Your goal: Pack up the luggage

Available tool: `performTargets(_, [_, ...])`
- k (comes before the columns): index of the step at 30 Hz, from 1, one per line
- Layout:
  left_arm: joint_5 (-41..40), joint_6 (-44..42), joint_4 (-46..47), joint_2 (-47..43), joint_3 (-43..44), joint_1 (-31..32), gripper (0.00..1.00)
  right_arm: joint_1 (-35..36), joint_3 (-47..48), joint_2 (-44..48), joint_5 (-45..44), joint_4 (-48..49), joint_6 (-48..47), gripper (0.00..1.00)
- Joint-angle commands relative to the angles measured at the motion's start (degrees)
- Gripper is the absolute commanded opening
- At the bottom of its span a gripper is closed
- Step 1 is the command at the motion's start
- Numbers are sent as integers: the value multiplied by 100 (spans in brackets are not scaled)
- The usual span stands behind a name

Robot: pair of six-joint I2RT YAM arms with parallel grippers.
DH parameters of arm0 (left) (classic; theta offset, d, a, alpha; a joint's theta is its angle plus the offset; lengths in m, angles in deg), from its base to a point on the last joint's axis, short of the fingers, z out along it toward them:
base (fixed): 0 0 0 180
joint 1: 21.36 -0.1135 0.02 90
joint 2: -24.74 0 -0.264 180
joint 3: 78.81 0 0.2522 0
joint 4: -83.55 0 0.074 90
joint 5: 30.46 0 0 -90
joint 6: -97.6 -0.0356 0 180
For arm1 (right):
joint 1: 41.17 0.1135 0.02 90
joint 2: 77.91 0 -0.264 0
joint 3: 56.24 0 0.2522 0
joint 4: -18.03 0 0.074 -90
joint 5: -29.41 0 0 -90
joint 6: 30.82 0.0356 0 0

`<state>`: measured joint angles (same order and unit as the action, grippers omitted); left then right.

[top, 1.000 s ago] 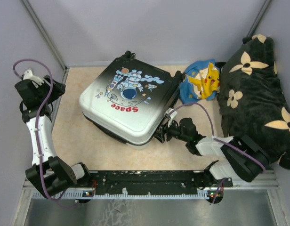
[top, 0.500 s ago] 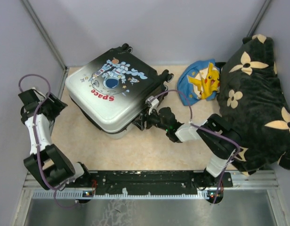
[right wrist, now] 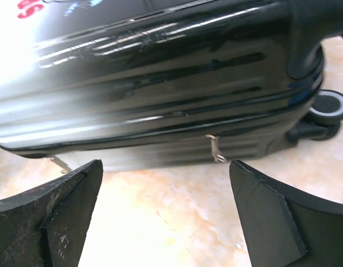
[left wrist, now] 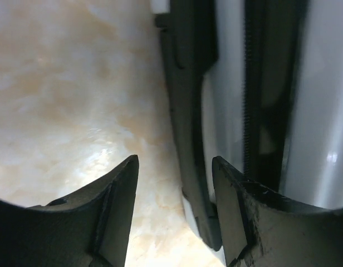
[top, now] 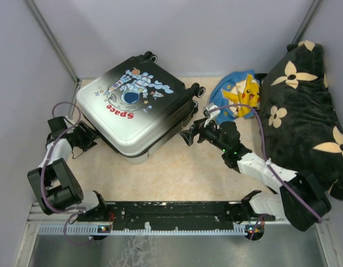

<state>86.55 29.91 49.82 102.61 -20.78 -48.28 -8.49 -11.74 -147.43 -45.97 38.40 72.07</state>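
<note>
The luggage point(top: 132, 108) is a closed hard-shell suitcase, white fading to black, with an astronaut print and red "Space". It lies flat at the back left of the table. My left gripper point(top: 87, 137) is low at its left edge. In the left wrist view this gripper point(left wrist: 174, 189) is open, with the suitcase's black trim point(left wrist: 188, 111) just inside the right finger. My right gripper point(top: 192, 132) is wide open and empty, a little off the suitcase's right side. In the right wrist view this gripper point(right wrist: 166, 194) faces the black shell point(right wrist: 160, 83), with a zipper pull point(right wrist: 215, 149) hanging there.
A blue item with a yellow cartoon figure point(top: 238, 94) lies right of the suitcase. A big black flower-patterned cushion point(top: 299, 105) fills the right side. The suitcase's wheels point(right wrist: 327, 105) point to the back right. Walls close in at the back and left.
The suitcase has slid left and toward the back. My right gripper has come off its side and opened wide. My left arm has swung down to the suitcase's left edge.
</note>
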Motion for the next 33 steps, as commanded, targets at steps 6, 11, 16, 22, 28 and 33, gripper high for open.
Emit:
performTargets(6, [-359, 318, 956, 306, -148, 632, 59, -787, -44, 625, 232, -1216, -471, 99])
performTargets(11, [-1226, 74, 793, 782, 113, 787, 49, -1567, -44, 275, 806, -907, -873, 94])
performTargets(16, [-1621, -224, 629, 1311, 642, 1132, 43, -2156, 168, -439, 1195, -561, -1018, 81])
performTargets(22, [-1940, -1037, 343, 2072, 1708, 1119, 14, -2055, 145, -1149, 1269, 752, -651, 72])
performTargets(28, [-1657, -1331, -124, 2413, 1969, 1118, 8, -1411, 255, -1723, 765, 1696, -352, 70])
performTargets(33, [-1419, -1225, -51, 2324, 1778, 1118, 7, -669, 264, -2108, 57, 2169, -303, 66])
